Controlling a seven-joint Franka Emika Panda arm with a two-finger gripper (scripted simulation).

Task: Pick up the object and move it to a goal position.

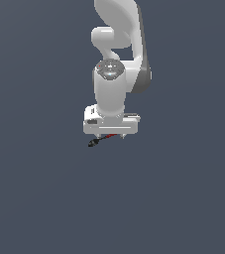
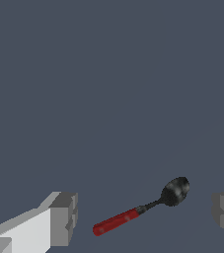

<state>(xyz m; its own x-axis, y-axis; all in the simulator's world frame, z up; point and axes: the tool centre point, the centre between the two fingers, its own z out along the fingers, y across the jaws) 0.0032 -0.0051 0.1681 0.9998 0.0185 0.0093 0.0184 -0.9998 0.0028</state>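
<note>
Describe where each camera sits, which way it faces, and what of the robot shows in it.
Exterior view: off the arm, exact position unknown, facing the white arm with the gripper low over the spoon.
Wrist view: on the wrist, looking past two spread fingers at the spoon lying between them, untouched.
Shared: both show the spoon, the gripper and the plain grey floor.

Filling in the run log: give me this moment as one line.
phase: pre-grasp | end effector: open, fingers either side of spoon | spoon: not gripped, lying between fingers | goal: not visible
</note>
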